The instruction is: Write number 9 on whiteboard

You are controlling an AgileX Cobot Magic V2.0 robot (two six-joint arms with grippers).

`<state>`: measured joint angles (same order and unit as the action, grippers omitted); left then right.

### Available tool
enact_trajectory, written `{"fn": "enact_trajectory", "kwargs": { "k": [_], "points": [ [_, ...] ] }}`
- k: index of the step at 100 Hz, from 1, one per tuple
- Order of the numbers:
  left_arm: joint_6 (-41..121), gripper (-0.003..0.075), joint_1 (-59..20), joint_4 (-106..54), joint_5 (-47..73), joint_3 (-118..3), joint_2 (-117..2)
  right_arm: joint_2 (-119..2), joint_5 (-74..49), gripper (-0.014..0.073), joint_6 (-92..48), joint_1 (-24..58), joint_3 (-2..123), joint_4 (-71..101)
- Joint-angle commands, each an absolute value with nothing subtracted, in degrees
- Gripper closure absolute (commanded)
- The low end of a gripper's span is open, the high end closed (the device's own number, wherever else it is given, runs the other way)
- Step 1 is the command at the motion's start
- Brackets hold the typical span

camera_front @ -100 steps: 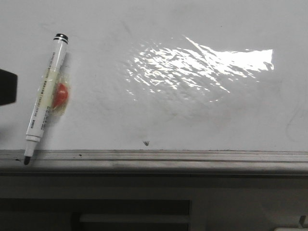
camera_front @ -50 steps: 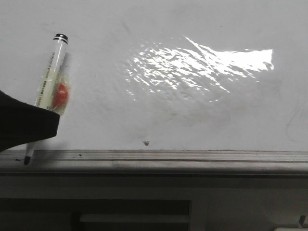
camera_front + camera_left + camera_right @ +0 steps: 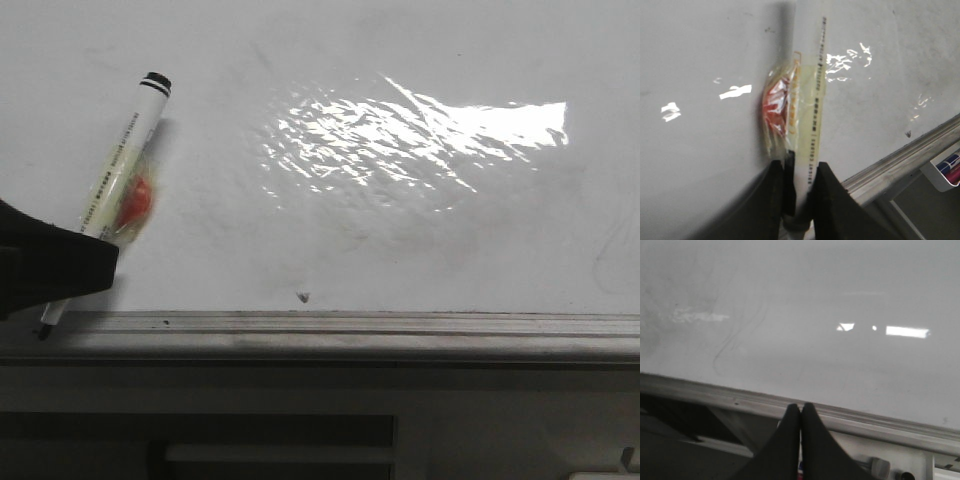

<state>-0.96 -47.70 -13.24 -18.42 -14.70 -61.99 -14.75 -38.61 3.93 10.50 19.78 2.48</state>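
Observation:
A white marker (image 3: 125,155) with a black end cap lies on the whiteboard (image 3: 420,250), its uncapped tip (image 3: 45,328) at the grey edge rail (image 3: 350,324). A red lump under clear tape (image 3: 140,198) is stuck to its barrel. My left gripper (image 3: 70,268) is shut on the marker's lower barrel. The left wrist view shows both fingers (image 3: 832,195) pressed against the barrel (image 3: 810,100) just below the taped lump (image 3: 775,105). My right gripper (image 3: 800,407) is shut and empty over the rail (image 3: 715,392). No number 9 shows on the board.
A bright wrinkled glare patch (image 3: 420,130) lies mid-board. A tiny dark speck (image 3: 303,296) sits just above the rail. Faint curved smudges (image 3: 735,340) mark the board in the right wrist view. A tray with spare markers (image 3: 946,169) hangs below the rail.
My left gripper came in from the left and now grips the marker's lower barrel. The marker has tilted, its capped end swinging to the right.

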Motion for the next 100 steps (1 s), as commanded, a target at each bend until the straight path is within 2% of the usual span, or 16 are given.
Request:
{"fn": "enact_trajectory", "kwargs": {
  "k": [1, 15, 35, 40, 54, 61, 81, 100],
  "points": [
    [-1.38, 0.0741, -48.01, -13.56, -21.73, -16.17, -61.6, -18.11, -35.49, 0.0654, 2.92, 13.3, 23.16, 2.63],
    [-1.27, 0.0741, -48.01, -11.3, -21.71, -16.17, -61.6, -24.18, -35.12, 0.0654, -0.43, 18.45, 27.03, 2.86],
    [-1.27, 0.0741, -48.81, 2.93, -22.5, -16.17, -60.94, -34.5, -32.73, 0.0634, -6.42, 26.19, 34.22, 5.92],
    [-1.27, 0.0741, -49.25, 6.74, -23.39, -16.17, -60.55, -37.32, -32.97, 0.0585, -7.75, 28.17, 36.87, 6.49],
    [-1.27, 0.0741, -49.67, 17.66, -28.46, -16.17, -60.27, -43.84, -33.05, 0.0355, -10.0, 34.74, 42.32, 9.01],
    [-1.27, 0.0741, -49.67, 20.15, -32.15, -16.17, -60.27, -46.92, -33.19, 0.0288, -10.55, 38.96, 44.45, 9.01],
    [-0.88, 0.0741, -49.67, 21.42, -35.9, -16.17, -60.27, -53.89, -28.74, 0.0278, -12.52, 48.65, 47.69, 8.87],
    [-0.88, 0.0741, -49.67, 27.96, -35.49, -16.17, -60.38, -58.68, -27.21, 0.0278, -12.52, 51.26, 50.59, 8.94]
  ]
}}
